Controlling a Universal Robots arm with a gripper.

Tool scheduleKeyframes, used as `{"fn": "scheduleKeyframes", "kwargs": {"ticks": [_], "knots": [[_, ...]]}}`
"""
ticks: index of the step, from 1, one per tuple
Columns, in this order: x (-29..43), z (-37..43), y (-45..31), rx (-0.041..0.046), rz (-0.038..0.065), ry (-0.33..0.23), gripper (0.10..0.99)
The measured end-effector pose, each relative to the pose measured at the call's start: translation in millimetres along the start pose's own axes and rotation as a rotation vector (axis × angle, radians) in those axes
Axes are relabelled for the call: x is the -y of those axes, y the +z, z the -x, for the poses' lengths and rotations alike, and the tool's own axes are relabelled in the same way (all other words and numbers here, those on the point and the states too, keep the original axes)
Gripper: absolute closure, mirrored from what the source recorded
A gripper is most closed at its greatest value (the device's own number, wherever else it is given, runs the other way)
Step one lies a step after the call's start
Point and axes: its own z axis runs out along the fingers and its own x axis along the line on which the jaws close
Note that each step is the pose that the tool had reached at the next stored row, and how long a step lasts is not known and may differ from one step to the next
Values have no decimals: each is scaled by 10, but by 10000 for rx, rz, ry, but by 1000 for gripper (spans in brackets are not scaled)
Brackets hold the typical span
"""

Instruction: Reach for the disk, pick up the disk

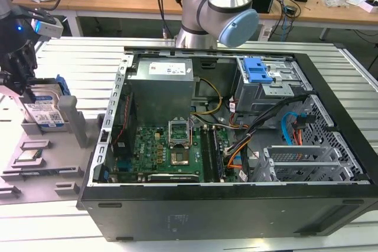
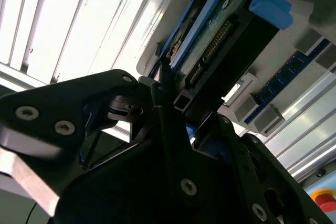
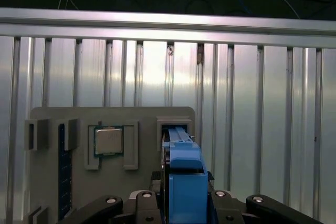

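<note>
The gripper [image 1: 22,87] has its fingers [image 2: 164,114] closed on the disk [image 3: 184,177] in the slot of the grey holder [image 3: 110,116], where a tilted pull could jam it.

The arm [image 1: 220,10] is coming in from the top-left corner of the exterior view, and its wrist [image 1: 13,28] is hanging at the left there, pointing downward. The gripper [image 1: 26,90] is pressing its fingers [image 2: 158,98] against both sides of the disk [image 1: 46,113].
</note>
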Motion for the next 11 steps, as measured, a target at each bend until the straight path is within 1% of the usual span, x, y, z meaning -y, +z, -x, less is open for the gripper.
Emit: {"fn": "scheduleKeyframes", "kwargs": {"ticks": [2, 6, 11], "knots": [[1, 0, -9, 1, -1, -1, 722], [-2, 0, -75, 0, -1, -1, 722], [-6, 3, -233, 0, 0, 0, 722]]}}
